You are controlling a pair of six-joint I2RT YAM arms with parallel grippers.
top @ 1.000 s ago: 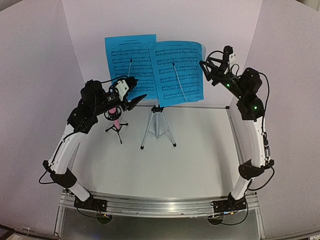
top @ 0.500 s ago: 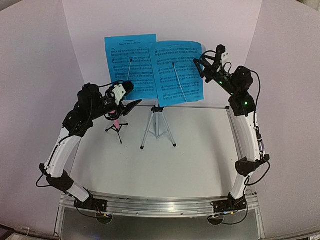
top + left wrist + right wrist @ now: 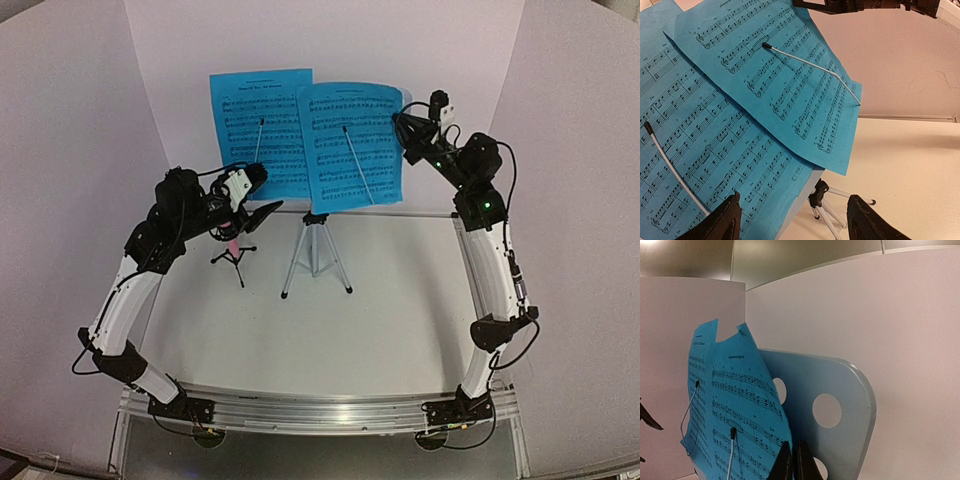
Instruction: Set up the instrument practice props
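Observation:
The music stand stands at the back of the table: a pale blue-grey perforated desk (image 3: 840, 390) on a silver tripod (image 3: 316, 250). Two blue sheets lean on it under thin wire holders, the left sheet (image 3: 258, 125) and the right sheet (image 3: 350, 140), which overlaps the left one. My right gripper (image 3: 403, 132) is at the right sheet's outer edge, and in the right wrist view it (image 3: 794, 464) is shut on that edge of the right sheet (image 3: 740, 405). My left gripper (image 3: 264, 210) hovers open below the left sheet (image 3: 700, 150), near the desk's lower edge (image 3: 807, 192).
A small black tripod (image 3: 233, 258) holding a pink object stands on the table left of the stand, just under my left arm. White walls close in the back and both sides. A metal rail (image 3: 320, 410) runs along the near edge.
My right gripper has moved in to the right sheet's edge and gone from open to shut on it. That sheet has shifted slightly left. My left arm drew back a little, then held still.

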